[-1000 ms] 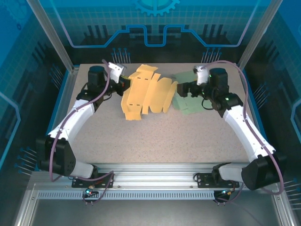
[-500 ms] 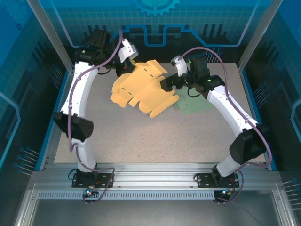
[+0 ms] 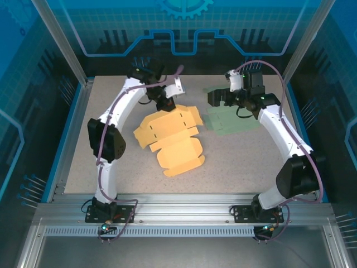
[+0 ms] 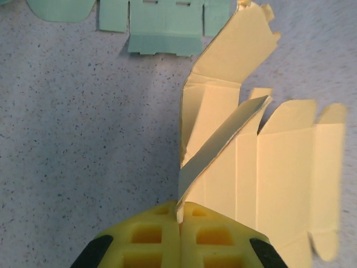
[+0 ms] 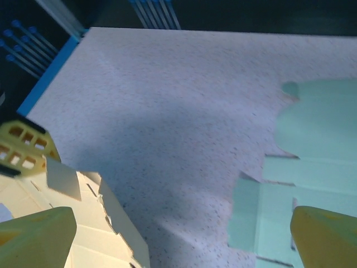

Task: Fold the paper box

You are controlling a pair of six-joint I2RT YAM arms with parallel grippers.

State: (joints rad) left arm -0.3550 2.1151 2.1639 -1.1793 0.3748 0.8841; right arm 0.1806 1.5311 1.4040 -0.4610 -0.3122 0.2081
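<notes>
Pinching a flap of the box [image 3: 173, 139] at frame centre, the left gripper [image 3: 165, 106] is holding that edge raised, probably to start a crease; the right gripper [image 3: 218, 99] is hovering spread near the green sheet [image 3: 237, 124], upper right.

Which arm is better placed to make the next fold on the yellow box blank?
Probably left: the left end effector is shut on a raised flap of the yellow box blank, while the right end effector hangs open near the green blank, holding nothing.
</notes>
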